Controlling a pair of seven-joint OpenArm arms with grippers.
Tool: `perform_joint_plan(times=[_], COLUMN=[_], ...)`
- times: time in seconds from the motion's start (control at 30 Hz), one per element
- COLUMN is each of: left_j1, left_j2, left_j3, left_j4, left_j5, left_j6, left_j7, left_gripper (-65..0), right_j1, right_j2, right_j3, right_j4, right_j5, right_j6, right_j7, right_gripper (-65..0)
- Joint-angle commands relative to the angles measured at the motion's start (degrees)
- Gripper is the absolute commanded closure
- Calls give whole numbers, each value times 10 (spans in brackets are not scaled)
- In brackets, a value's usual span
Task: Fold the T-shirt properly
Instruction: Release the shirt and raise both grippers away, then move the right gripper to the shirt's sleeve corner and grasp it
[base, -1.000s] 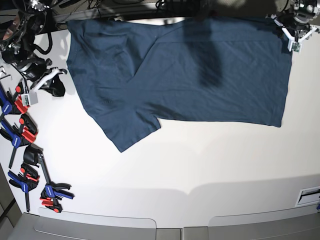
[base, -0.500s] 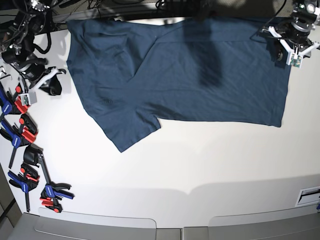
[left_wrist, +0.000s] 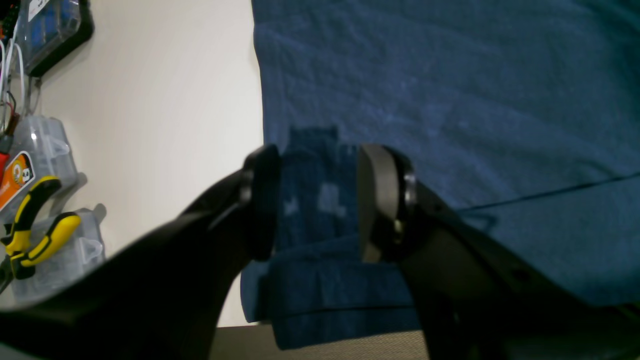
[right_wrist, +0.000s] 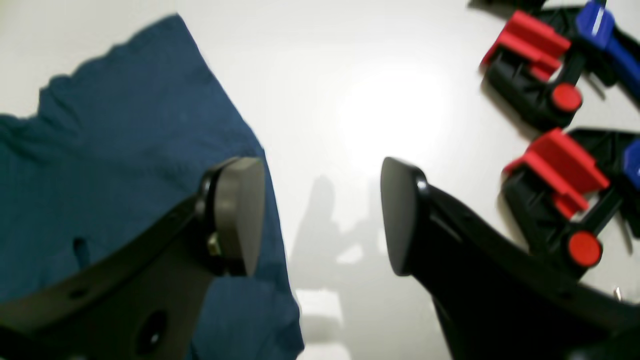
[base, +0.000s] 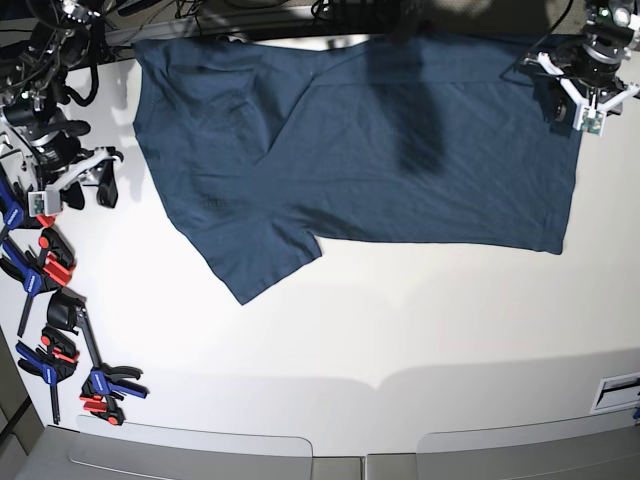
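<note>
T-shirt (base: 370, 140): dark teal-blue, spread flat and wrinkled across the far half of the white bench (base: 400, 330); 1 sleeve pointing toward the near-left in the base view; far edge cut off by shadow and clutter at the top of that view.
T-shirt hem corner: in the left wrist view, a folded, bunched bit of hem lying between the fingers, near the bench's far edge; lowest part out of focus.
Left tool (left_wrist: 317, 202): over the shirt's far-right corner in the base view; fingers parted with cloth seen in the gap; contact between pads and cloth impossible to judge; arm behind it cut off by the frame.
Right tool (right_wrist: 322, 215): spread wide, nothing between the fingers; 1 finger over the sleeve edge, the other over bare bench; blurred, height above the surface unclear.
Clamps (base: 50, 270): red, blue and black, lined along the left bench edge in the base view; 2 of them blurred and cropped in the right wrist view.
Pliers (left_wrist: 30, 220): yellow-handled, beside clear plastic boxes (left_wrist: 45, 150) at the left wrist view's edge; heads out of frame.
Shadow: dark patch across the shirt's middle, source hidden above the frame.
</note>
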Motion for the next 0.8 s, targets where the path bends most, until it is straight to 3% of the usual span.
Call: perform_joint_plan(times=[0.0,0.2,0.53,0.77], left_j1=[3,3,3,3], left_j2=[-7,-7,-7,-7], left_j3=[-4,-4,-4,-4], left_j4=[9,9,9,9], left_j5=[-1,-1,-1,-1], left_j6=[3,3,3,3], left_j7=[-8,-8,-8,-8], left_gripper=[-236,-236,-236,-236], right_j1=[12,65,163,201], right_j2=[11,11,12,10], right_j3=[5,5,0,-59], right_j4=[8,-51,-262,-373], right_j5=[4,-8,13,13], right_j6=[-2,-4,-3,-3], right_j7=[19,21,34,34], right_gripper=[-342,-342,-342,-342])
